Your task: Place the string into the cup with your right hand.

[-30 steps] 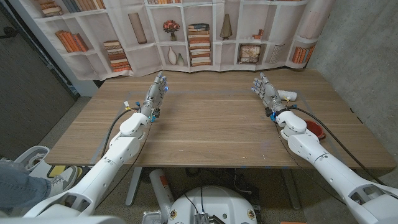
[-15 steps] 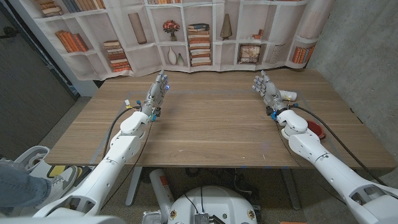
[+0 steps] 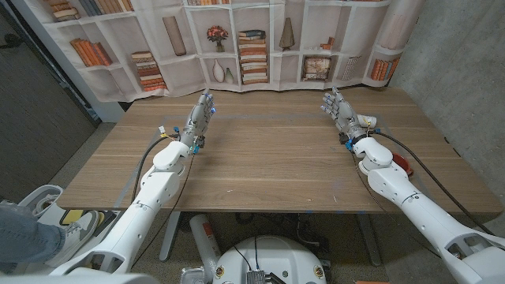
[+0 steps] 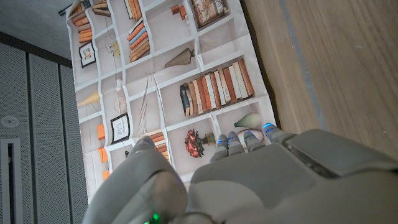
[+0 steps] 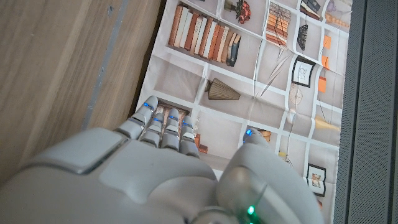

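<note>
Right hand slightly higher, partly hiding white cup.

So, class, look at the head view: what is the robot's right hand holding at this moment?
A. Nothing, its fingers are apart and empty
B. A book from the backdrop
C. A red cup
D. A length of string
A. The right hand is raised over the wooden table with fingers apart and nothing between them; a small white object lies just beside it, ungrasped.
</note>
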Controlling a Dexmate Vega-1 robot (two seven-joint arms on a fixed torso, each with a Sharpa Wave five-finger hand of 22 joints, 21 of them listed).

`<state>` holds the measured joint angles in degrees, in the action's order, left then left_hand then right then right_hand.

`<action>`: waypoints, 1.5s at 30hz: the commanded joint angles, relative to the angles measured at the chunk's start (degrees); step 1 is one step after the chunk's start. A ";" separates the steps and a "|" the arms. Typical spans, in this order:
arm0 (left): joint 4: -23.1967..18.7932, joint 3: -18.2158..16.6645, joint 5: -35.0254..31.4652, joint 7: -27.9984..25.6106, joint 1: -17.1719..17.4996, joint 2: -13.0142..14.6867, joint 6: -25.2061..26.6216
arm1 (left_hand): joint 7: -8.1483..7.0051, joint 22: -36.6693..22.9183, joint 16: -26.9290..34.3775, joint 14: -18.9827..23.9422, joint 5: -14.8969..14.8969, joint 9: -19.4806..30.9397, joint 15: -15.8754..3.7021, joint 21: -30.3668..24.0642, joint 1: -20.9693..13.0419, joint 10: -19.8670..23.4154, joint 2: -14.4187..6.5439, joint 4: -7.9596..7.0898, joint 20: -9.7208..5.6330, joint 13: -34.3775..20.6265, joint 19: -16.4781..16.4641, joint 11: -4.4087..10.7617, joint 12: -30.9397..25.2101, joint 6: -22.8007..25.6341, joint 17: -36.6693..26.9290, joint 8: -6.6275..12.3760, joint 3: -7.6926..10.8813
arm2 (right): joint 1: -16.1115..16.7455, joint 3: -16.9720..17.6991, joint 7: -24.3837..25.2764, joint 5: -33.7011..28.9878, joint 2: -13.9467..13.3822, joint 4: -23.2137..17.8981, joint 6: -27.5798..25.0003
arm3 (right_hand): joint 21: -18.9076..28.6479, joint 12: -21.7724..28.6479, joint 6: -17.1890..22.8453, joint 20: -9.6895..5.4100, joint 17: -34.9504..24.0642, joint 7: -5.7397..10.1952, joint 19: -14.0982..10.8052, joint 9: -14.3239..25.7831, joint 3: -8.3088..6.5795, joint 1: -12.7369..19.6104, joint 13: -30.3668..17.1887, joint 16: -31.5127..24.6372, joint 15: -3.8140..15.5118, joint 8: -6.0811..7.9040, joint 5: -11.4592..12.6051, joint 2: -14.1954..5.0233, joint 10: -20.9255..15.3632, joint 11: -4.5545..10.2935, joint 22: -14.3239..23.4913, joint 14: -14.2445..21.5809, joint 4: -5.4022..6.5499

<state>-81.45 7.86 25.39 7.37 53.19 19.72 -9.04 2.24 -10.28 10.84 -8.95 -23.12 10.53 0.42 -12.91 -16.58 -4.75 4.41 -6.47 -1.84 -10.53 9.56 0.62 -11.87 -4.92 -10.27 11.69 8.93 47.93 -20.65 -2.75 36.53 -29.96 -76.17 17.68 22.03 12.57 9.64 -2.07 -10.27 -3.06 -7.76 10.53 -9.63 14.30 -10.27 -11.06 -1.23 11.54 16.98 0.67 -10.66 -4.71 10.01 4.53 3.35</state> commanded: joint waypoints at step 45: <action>-4.51 -1.50 3.30 1.33 4.22 -1.76 0.14 | -0.18 -0.12 0.26 0.76 -0.71 0.23 -0.26 0.48 -1.57 1.34 -1.06 0.67 -2.03 -0.28 1.52 0.60 -0.54 1.57 -0.15 0.39 0.16 | 4.17 1.96 0.93 -4.70 -10.58 -11.82 -3.66 | -0.84 0.47 1.10 -1.69 -0.32 0.13 -1.49 0.22 -0.57 1.80 -0.25 -0.27 -0.33 0.09 -0.60 -1.04 -1.77 -0.03 0.35 1.36 -1.18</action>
<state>-87.72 7.14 24.05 5.01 57.54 19.50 -7.95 1.93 -10.26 10.83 -8.44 -23.57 10.52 0.32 -12.58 -17.53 -3.61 3.45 -5.99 -1.84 -10.52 9.56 1.33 -12.10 -3.57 -10.26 11.69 8.91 51.77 -18.80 -2.72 33.78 -38.43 -86.51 14.89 21.38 12.55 10.24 -2.26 -10.26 -3.08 -8.97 10.53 -10.05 15.21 -10.26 -11.05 -1.63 11.53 16.52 -0.26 -11.99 -4.82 10.27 5.54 2.59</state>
